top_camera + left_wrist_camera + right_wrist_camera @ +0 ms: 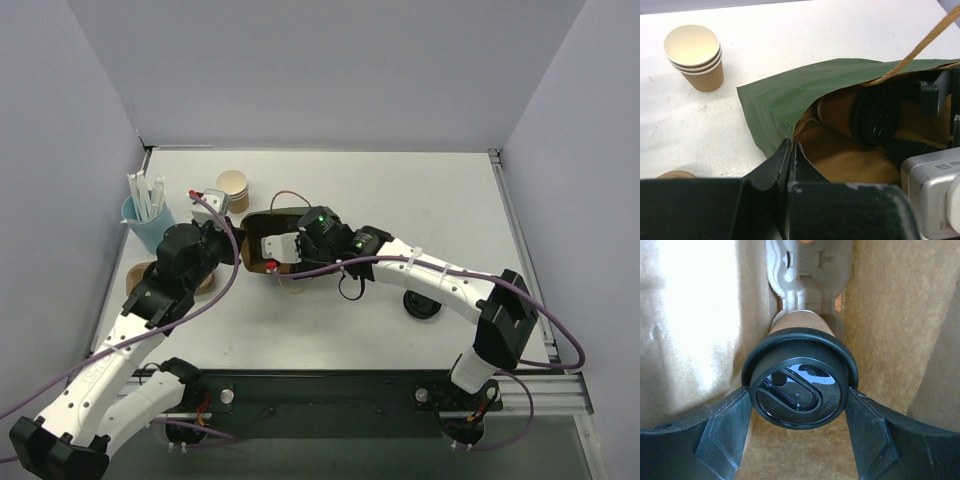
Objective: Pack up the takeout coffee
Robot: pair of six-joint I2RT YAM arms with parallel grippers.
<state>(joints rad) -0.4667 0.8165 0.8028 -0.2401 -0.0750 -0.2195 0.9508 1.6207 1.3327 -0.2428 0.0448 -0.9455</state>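
The takeout coffee, a brown paper cup with a black lid, lies on its side inside the green bag, lid toward the mouth. My right gripper is reaching into the bag and is shut on the lid's rim, one finger on each side. The cup's base points at a grey pulp carrier deep in the bag. In the left wrist view the coffee shows through the open mouth. My left gripper is shut on the bag's edge at the mouth. From above, the bag lies between the two arms.
A stack of lidless tan cups stands behind the bag, also seen as the cup stack. A blue cup of white sticks is at the left. A loose black lid lies under the right arm. The bag's paper handle sticks up.
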